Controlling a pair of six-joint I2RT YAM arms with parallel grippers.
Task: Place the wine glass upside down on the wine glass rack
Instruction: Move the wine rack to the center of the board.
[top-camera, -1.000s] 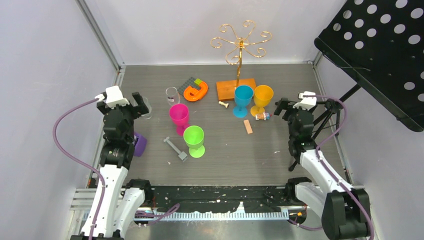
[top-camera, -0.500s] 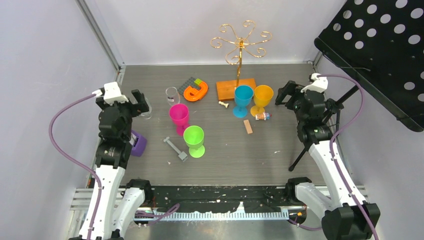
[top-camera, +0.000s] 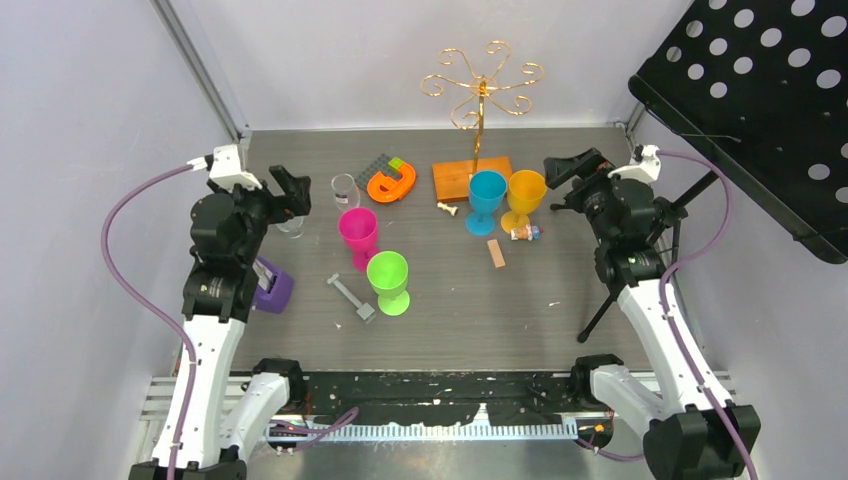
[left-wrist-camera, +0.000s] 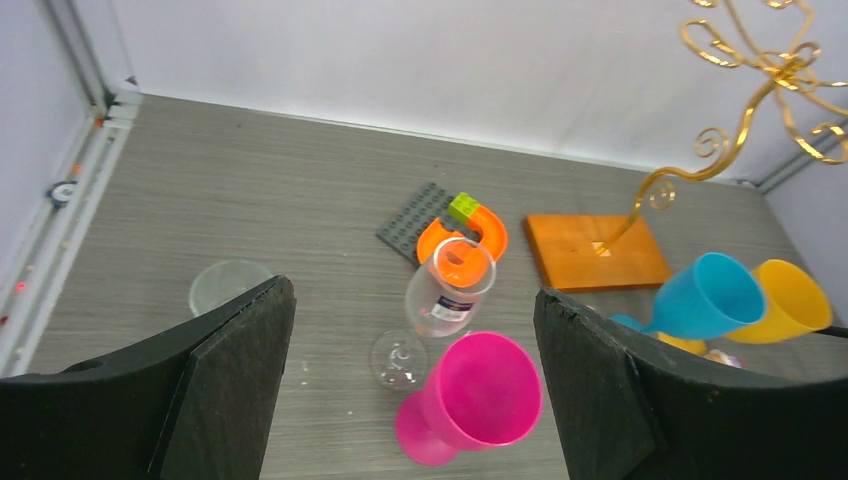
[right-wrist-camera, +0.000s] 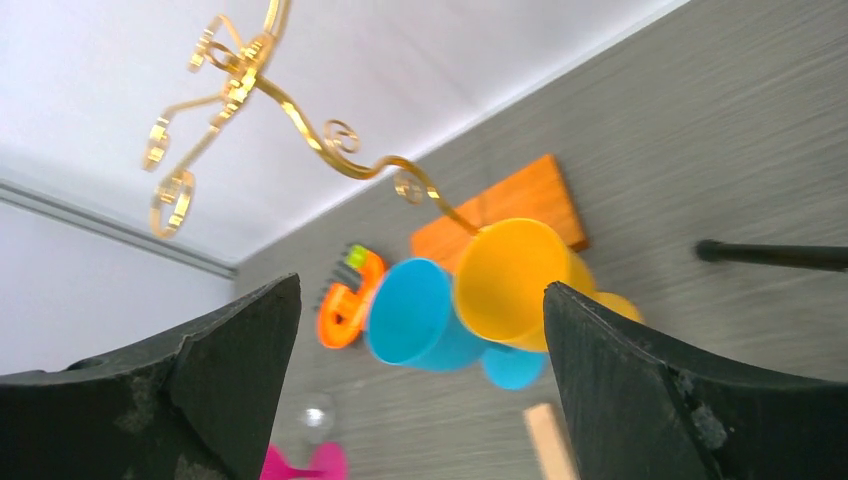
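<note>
Currently the clear stemmed wine glass stands upright at about ten o'clock on the grey bench, with a pink plastic goblet just beside it at five o'clock. The gold wire wine glass rack rises at twelve o'clock. The left tool is wide open, aimed at the glass; the right tool is open and empty. Best, I judge: approach low, pinch the stem squarely and avoid the goblet.
</note>
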